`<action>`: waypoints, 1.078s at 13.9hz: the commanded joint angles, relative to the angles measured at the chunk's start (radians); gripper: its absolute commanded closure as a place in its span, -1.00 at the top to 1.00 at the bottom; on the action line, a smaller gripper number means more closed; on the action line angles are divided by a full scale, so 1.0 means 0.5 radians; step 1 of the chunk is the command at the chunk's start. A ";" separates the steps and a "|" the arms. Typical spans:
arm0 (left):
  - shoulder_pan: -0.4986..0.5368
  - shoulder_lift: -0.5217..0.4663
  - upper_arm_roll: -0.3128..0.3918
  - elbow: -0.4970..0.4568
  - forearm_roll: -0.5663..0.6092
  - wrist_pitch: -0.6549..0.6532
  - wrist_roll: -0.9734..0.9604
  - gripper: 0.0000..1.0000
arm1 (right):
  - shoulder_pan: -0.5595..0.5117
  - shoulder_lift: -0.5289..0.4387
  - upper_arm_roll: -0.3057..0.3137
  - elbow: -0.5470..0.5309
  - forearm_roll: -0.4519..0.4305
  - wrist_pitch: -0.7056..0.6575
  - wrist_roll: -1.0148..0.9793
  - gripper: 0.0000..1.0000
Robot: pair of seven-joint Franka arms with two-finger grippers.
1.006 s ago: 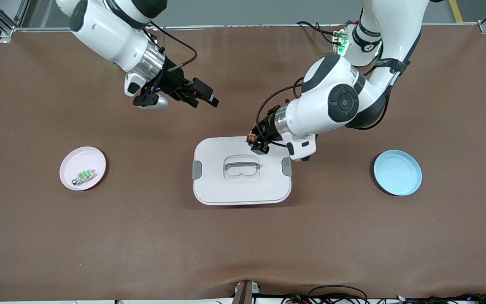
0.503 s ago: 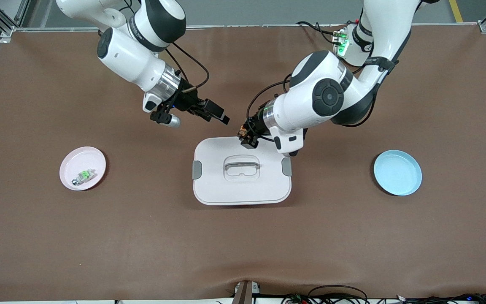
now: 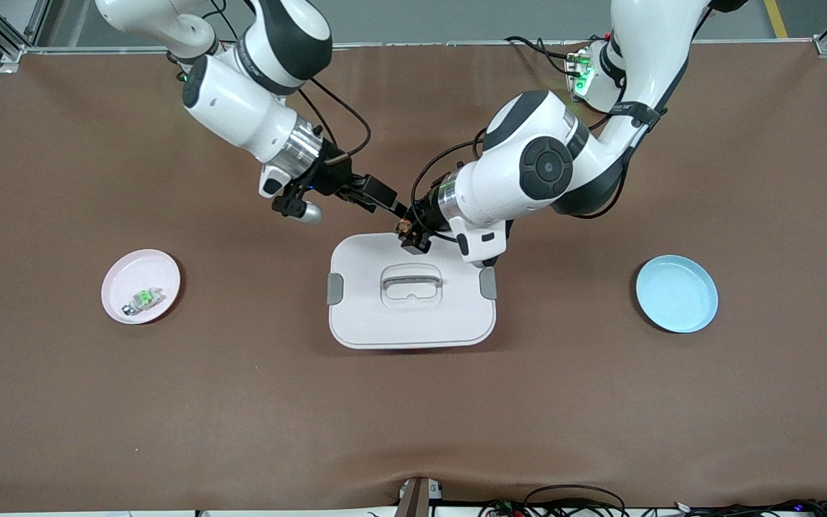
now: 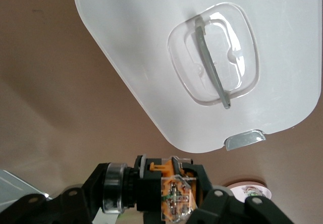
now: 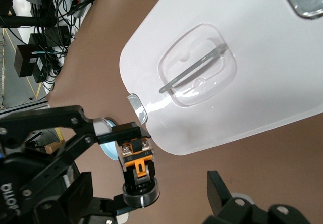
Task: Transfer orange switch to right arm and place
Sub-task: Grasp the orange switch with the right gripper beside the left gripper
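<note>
**Handover about to happen over the lid**

Front view: in the past second both arms have swung inward, so the right gripper (image 3: pixel 385 199) now sits just beside the left gripper (image 3: pixel 411 235), where a moment ago they were well apart. Both hang over the edge of the white lid (image 3: pixel 411 291) nearest the robots' bases. The left gripper is clenched on the switch (image 3: pixel 405 227), holding it out toward the right one. The pink plate (image 3: pixel 141 286) with the green-topped part lies toward the right arm's end of the desk, the blue plate (image 3: pixel 676 293) toward the left arm's end. That closing of the gap suggests the transfer itself is next.

Left wrist view: the left gripper's fingers (image 4: pixel 151 193) clamp the switch (image 4: pixel 174 193), its orange body exposed between them, above bare desk just off the lid (image 4: pixel 151 57).

Right wrist view: the switch (image 5: pixel 137 166) sits in the left gripper (image 5: pixel 132 166). One finger (image 5: pixel 219 191) of the right gripper stands apart from it; that gripper is spread wide and touches nothing.
</note>
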 commanded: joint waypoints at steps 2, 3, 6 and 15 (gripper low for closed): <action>-0.044 0.016 0.002 0.052 -0.037 0.007 -0.035 -1.00 | 0.059 0.067 -0.020 0.057 0.049 0.049 -0.035 1.00; -0.044 0.013 -0.001 0.052 -0.037 0.007 -0.035 -1.00 | 0.065 0.067 -0.020 0.057 0.049 0.049 -0.035 1.00; -0.047 0.013 -0.001 0.052 -0.037 0.007 -0.035 -1.00 | 0.062 0.094 -0.023 0.072 0.049 0.049 -0.038 1.00; -0.044 0.007 -0.001 0.055 -0.034 0.007 -0.066 -1.00 | 0.062 0.110 -0.020 0.081 0.052 0.045 -0.032 -0.44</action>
